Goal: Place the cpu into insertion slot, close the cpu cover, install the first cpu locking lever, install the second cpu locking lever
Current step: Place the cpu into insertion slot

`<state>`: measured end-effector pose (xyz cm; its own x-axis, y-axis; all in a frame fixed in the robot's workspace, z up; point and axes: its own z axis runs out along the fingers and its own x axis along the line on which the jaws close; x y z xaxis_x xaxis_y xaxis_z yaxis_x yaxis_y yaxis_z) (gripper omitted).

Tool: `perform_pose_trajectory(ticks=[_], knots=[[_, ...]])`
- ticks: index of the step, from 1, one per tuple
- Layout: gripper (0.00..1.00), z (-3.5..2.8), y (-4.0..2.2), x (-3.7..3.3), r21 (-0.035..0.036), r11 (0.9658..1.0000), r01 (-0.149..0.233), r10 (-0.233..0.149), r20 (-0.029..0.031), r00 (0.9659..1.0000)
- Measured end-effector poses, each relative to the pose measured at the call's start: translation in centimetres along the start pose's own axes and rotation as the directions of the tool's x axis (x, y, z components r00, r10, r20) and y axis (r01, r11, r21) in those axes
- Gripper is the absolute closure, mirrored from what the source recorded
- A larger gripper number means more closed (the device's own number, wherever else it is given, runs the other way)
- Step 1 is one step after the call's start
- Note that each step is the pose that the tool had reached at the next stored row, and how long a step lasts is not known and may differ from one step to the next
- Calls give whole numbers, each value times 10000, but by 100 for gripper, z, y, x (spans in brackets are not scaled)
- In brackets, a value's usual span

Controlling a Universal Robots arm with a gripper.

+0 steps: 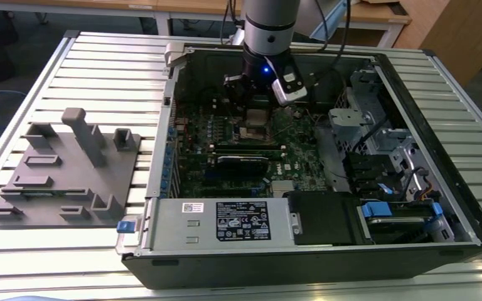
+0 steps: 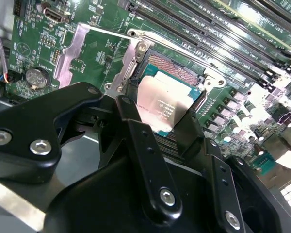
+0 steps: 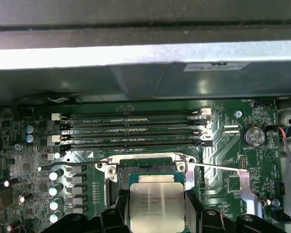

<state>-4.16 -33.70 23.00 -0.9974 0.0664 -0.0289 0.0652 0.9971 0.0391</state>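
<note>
An open computer case (image 1: 308, 266) lies on the bench (image 1: 98, 63), with a moulded fixture (image 1: 65, 182) beside it on the exterior view's left. Inside the case, the pincer (image 2: 161, 127) hangs over the insertion slot (image 2: 177, 65). The cpu (image 2: 167, 99) sits between its fingers (image 2: 136, 126), just above the slot. The cpu cover (image 2: 70, 53) lies flipped open beside the slot, and the memory slots (image 3: 131, 128) run along another side.

Top of computer case (image 1: 308, 269) open; entry from above unobstructed, walls on all sides. Room over insertion slot (image 2: 177, 65) taken by gripper (image 2: 160, 119) clamped on cpu (image 2: 167, 102). Just beside slot: memory slots (image 3: 131, 127). Alongside: cpu cover (image 2: 68, 53), swung open. At exterior view's right: drive cage (image 1: 354, 119), crowding.
</note>
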Motion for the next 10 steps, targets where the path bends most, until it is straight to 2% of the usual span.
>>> perform_pose_trajectory(ticks=[5, 10], knots=[[46, 3, 0, 0, 15, 9984, -557, 557, 22, 9984], [46, 5, 0, 0, 29, 9942, -1077, 1077, 43, 9942]])
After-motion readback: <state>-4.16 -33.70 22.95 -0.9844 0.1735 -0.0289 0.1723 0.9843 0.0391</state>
